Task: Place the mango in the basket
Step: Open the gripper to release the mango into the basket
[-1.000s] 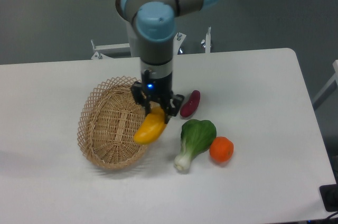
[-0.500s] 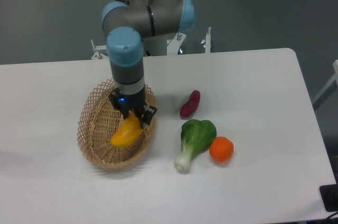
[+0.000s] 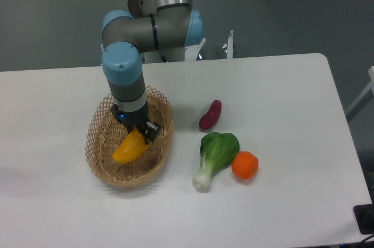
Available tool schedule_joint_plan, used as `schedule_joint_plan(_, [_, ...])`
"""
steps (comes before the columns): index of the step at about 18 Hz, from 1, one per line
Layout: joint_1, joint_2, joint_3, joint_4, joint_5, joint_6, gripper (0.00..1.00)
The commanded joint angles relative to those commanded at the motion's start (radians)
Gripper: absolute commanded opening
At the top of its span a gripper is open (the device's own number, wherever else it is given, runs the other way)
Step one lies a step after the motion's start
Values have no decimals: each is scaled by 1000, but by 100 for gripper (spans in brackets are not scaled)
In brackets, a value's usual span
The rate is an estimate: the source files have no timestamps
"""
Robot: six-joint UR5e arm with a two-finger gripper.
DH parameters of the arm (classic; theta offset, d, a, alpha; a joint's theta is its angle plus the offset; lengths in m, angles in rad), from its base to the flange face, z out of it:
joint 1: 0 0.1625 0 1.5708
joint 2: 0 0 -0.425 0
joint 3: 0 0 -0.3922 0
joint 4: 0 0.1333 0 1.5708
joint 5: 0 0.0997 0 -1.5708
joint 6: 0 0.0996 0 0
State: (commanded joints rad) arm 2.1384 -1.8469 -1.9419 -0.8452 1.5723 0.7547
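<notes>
The yellow-orange mango (image 3: 128,148) hangs tilted inside the woven wicker basket (image 3: 100,143) on the left of the table. My gripper (image 3: 138,128) is shut on the mango's upper end, pointing down over the middle of the basket. I cannot tell whether the mango's lower end touches the basket floor.
A dark purple-red oblong vegetable (image 3: 210,114) lies right of the basket. A leafy green (image 3: 215,151) and a round orange fruit (image 3: 245,165) lie further right and nearer the front. The arm's base stands behind the table's rear edge.
The gripper has carried the mango leftward from the basket's right rim to over its middle and a little lower.
</notes>
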Motion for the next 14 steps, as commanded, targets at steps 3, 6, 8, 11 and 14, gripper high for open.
schedule_joint_plan(3, [-8, -2, -3, -2, 0, 2, 46])
schedule_joint_plan(6, [-8, -2, -2, 0, 2, 2, 48])
schedule_joint_plan(8, [-8, -2, -2, 0, 2, 2, 51])
schedule_joint_plan(11, [-8, -3, 6, 0, 2, 2, 66])
schedule_joint_plan(14, [-8, -8, 18, 3, 2, 2, 84])
